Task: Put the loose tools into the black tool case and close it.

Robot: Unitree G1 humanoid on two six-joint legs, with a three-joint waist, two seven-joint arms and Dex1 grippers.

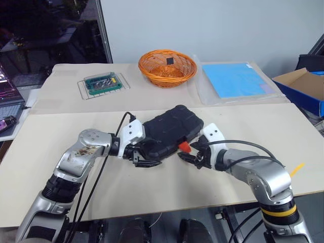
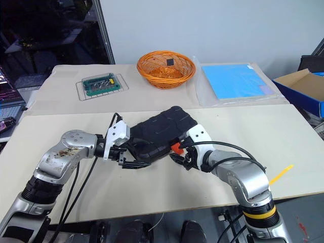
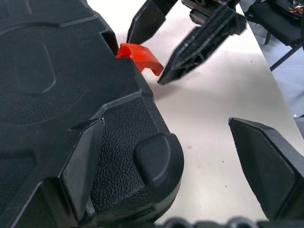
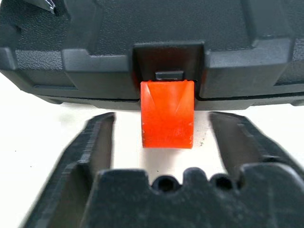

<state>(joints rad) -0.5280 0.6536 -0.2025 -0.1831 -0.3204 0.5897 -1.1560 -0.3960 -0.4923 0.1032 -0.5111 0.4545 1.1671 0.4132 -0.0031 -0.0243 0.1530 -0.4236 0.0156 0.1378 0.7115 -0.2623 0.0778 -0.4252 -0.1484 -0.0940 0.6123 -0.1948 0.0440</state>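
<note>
The case (image 1: 169, 131) lies shut on the worktop (image 1: 152, 187), lid down, its orange latch (image 4: 167, 113) hanging unfastened off the near edge. The right claw (image 4: 161, 135) faces the latch, fingers spread either side of it, holding nothing. The left claw (image 1: 144, 161) gapes wide at the case's left end, one finger on the shell, one off it. To do this well: steady the case from the left, then push the latch flat against the case until it snaps.

The black tool case (image 1: 169, 132) lay flat and closed on the tabletop (image 1: 152, 187), ribbed shell up, set at a slant, its small orange latch (image 4: 167, 113) sticking out unfastened.
</note>
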